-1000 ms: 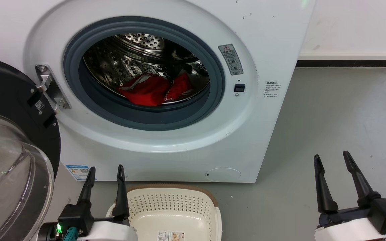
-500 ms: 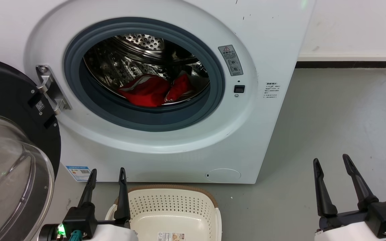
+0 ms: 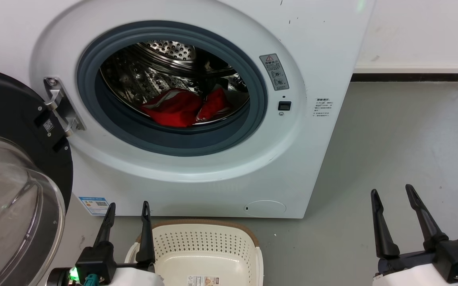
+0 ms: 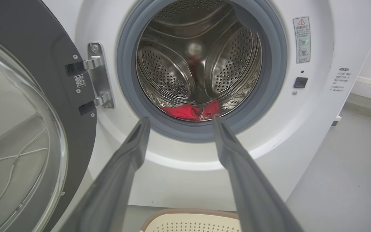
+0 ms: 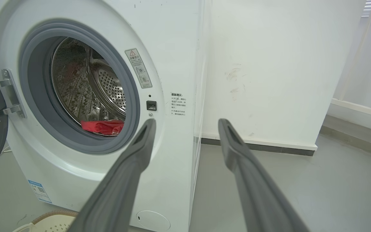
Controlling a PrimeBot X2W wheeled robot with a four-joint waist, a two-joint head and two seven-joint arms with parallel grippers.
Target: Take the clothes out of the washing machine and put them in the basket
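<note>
Down in the white washing machine (image 3: pixel 213 190), red fabric clothes (image 3: pixel 173 109) wait; cream perforated basket (image 3: pixel 205 242) bare; left end effector (image 3: pixel 129 203), right end effector (image 3: pixel 391 188) gape empty.

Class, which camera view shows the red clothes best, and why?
The head view: it looks down into the drum, so both clothes show with white trim. In the left wrist view the grey seal hides their lower part; in the right wrist view they form a thin red strip.
</note>
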